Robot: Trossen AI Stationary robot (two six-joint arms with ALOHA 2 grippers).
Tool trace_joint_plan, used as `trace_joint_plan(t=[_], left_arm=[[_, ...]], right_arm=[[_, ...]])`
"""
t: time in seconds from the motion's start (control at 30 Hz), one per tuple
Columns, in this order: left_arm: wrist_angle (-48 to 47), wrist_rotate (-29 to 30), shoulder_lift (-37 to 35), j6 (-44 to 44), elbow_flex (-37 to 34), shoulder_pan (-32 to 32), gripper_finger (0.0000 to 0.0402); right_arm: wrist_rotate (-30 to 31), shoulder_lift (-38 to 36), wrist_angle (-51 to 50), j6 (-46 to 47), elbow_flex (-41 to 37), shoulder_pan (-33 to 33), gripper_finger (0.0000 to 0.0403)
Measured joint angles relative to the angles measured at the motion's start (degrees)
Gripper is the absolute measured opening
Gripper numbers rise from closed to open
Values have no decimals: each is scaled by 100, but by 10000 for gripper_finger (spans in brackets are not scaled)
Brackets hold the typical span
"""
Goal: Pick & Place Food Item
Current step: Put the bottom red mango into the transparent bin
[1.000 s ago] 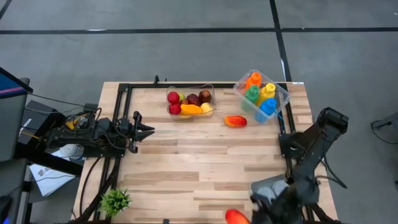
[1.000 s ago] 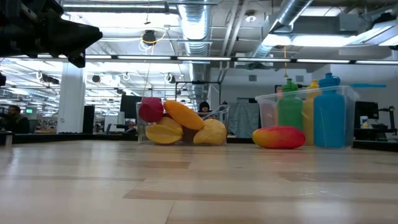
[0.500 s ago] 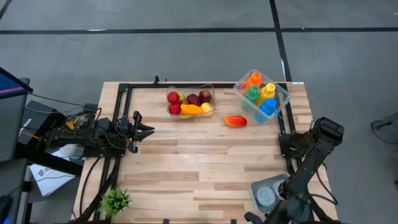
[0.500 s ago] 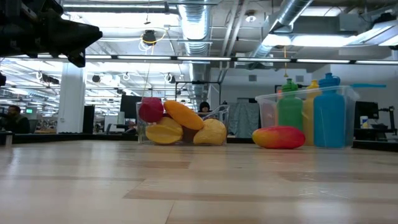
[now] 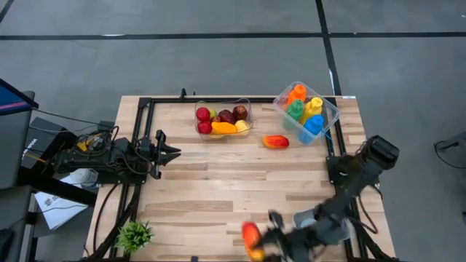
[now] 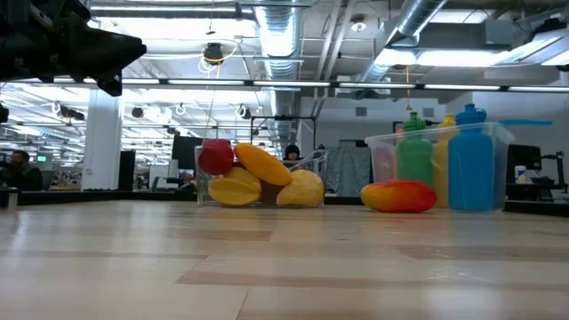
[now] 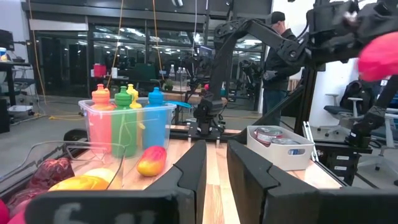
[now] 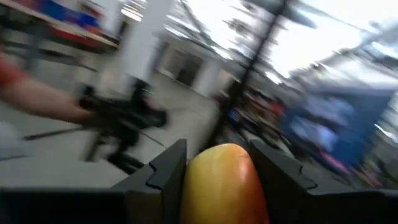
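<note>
Your right end effector (image 8: 214,180) is clamped on a red-and-yellow mango (image 8: 222,183), whose rounded body fills the gap between the two dark fingers (image 8: 158,174) in the right wrist view. From above, that mango (image 5: 251,239) sits at the near edge of the tabletop (image 5: 218,189), a little right of the small green plant (image 5: 135,234), with the right arm bent low and blurred along that edge, so exactly how high the fruit hangs over the wood is hard to judge. Your left end effector (image 5: 173,153) waits at the left side of the tabletop, pointing toward the middle; its fingers (image 7: 193,171) stand close together with only a narrow gap and nothing between them. A second mango (image 5: 276,141) lies on the bare wood at the far side, between the clear fruit bin (image 5: 223,120) and the clear bottle bin (image 5: 306,109), nearer the bottles. The fruit bin holds red, dark and yellow-orange pieces; the bottle bin holds orange, green, yellow and blue bottles. A white tray with round containers (image 7: 280,144) sits at the right near corner. From the left wrist camera, a person (image 7: 278,59) stands in the room beyond the tabletop.
</note>
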State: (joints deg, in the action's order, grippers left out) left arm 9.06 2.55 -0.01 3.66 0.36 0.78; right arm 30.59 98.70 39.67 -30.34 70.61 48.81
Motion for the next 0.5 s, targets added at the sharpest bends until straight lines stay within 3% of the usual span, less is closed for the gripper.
trace_joint_plan(t=[0.2,0.5], left_arm=[[0,0,0,2,0,0,53],[0,0,0,0,0,0,53]], right_arm=[[856,0,-136,558,0,-1105,160],[844,0,-1297,1479,4,-3358,159]])
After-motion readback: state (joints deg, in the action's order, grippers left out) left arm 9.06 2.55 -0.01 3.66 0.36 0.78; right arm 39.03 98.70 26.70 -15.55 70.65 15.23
